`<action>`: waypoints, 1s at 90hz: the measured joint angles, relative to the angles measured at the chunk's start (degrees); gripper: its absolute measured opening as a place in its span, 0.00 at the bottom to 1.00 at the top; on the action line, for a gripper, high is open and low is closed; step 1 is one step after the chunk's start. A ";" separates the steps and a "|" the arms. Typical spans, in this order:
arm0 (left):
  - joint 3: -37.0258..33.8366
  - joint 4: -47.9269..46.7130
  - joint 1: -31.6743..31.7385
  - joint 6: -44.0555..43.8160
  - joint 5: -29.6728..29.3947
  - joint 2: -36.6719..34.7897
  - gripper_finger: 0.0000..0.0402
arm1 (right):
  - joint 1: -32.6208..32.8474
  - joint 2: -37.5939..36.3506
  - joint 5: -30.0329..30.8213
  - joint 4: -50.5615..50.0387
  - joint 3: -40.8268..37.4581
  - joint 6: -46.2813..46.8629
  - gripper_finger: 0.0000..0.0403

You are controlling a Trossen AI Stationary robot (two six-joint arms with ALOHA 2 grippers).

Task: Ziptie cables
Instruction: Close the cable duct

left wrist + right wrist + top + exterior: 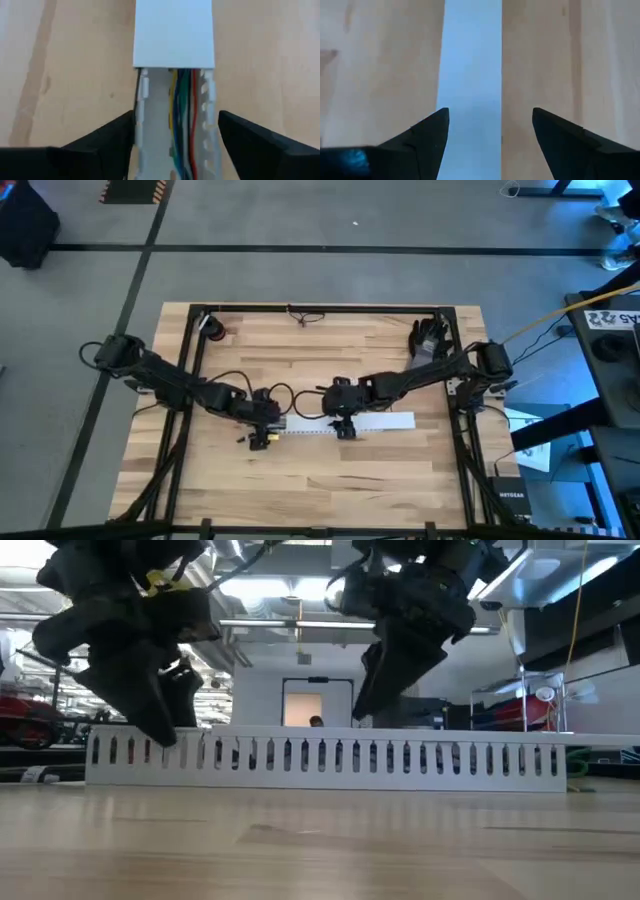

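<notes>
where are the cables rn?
Left wrist view: the cables lie inside the slotted duct, running under its lid, between the left end effector's open fingers.

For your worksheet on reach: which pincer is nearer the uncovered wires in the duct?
Left. The left pincer is open astride the cables; the right pincer straddles the lid farther along.

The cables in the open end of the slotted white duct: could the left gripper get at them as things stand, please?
Probably yes. The left gripper hangs open astride the duct, and the cables lie uncovered there; the white cover only starts farther along.
</notes>
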 joint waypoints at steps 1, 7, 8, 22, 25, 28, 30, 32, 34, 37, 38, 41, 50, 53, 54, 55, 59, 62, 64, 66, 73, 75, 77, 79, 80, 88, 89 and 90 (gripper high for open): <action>-0.01 -0.01 -0.03 -0.08 0.00 0.13 0.62 | 0.08 0.06 -0.03 0.35 -0.16 0.21 0.70; -0.01 0.19 -0.10 -0.78 0.01 0.64 0.57 | 0.34 0.35 0.04 -0.31 -1.05 1.19 0.70; 0.00 0.26 -0.09 -0.87 -0.01 0.74 0.56 | 0.35 0.40 0.06 -0.24 -1.17 1.28 0.70; -0.02 2.68 -0.31 -0.73 0.00 1.98 0.44 | 0.30 1.54 0.15 2.11 -1.78 1.47 0.65; -0.04 3.22 -0.36 -0.19 0.03 2.16 0.42 | 0.30 2.05 0.02 3.06 -1.77 1.50 0.62; -0.06 3.70 -0.46 0.22 0.06 2.20 0.40 | 0.30 2.18 -0.01 4.05 -1.72 1.38 0.60; -0.07 4.36 -0.50 0.33 0.14 2.55 0.39 | 0.30 2.51 -0.03 4.37 -1.74 1.31 0.58; -0.11 5.09 -0.45 0.43 0.15 2.95 0.38 | 0.30 3.03 -0.27 5.05 -1.74 1.27 0.56; -0.11 5.60 -0.38 0.45 0.14 3.23 0.38 | 0.30 3.40 -0.52 6.22 -1.73 1.28 0.54; -0.11 6.05 -0.27 0.47 0.18 3.30 0.37 | 0.25 3.92 -1.04 7.87 -1.60 1.30 0.51; -0.11 6.24 -0.23 0.48 0.24 3.31 0.36 | 0.23 4.16 -1.23 8.32 -1.53 1.30 0.50; -0.11 7.07 -0.15 0.48 0.60 3.80 0.36 | 0.20 5.13 -1.52 9.41 -1.32 1.34 0.47; -0.13 8.92 0.08 0.63 0.89 4.93 0.35 | 0.15 7.37 -1.63 10.74 0.05 1.32 0.38; -0.12 9.56 0.14 0.61 1.05 5.41 0.35 | 0.13 8.08 -1.66 11.64 0.67 1.29 0.35; -0.09 9.78 0.18 0.61 1.10 5.52 0.35 | 0.13 8.30 -1.68 11.93 0.86 1.28 0.35; -0.05 9.99 0.21 0.61 1.19 5.67 0.35 | 0.13 8.54 -1.72 12.12 1.09 1.28 0.34; 0.22 10.38 0.24 0.63 1.25 6.21 0.35 | 0.10 9.60 -1.74 12.69 2.19 1.21 0.32; 0.34 10.81 0.24 0.55 1.34 6.31 0.35 | 0.06 10.14 -1.85 12.72 2.96 1.11 0.30; 0.38 10.97 0.25 0.46 1.38 6.36 0.36 | 0.04 10.22 -1.97 12.68 3.32 1.00 0.30; 0.39 11.02 0.26 0.35 1.39 6.36 0.36 | 0.04 10.24 -2.02 12.68 3.57 0.86 0.30; 0.39 11.00 0.31 0.04 2.07 6.40 0.38 | 0.13 10.18 -1.92 12.56 3.97 -0.55 0.30; 0.41 11.04 0.37 -0.07 2.58 6.40 0.39 | 0.13 9.97 -1.75 12.23 4.08 -0.86 0.30; 0.43 11.16 0.55 -0.31 3.12 6.40 0.40 | 0.14 9.80 -1.58 11.74 4.18 -1.39 0.30; 0.51 11.25 0.71 -0.49 3.66 6.44 0.42 | 0.17 9.64 -1.38 11.38 4.24 -1.91 0.31; 0.52 11.29 0.80 -0.54 3.85 6.45 0.42 | 0.18 9.57 -1.25 11.13 4.28 -2.08 0.32; 1.19 10.32 1.45 -0.83 4.93 6.27 0.49 | 0.21 8.81 -0.01 7.92 5.16 -3.80 0.36; 1.40 10.00 1.54 -0.80 5.11 6.15 0.50 | 0.21 8.75 0.28 7.44 5.31 -4.00 0.37; 1.64 9.63 1.63 -0.73 5.33 6.06 0.51 | 0.21 8.64 0.53 7.01 5.47 -4.27 0.38</action>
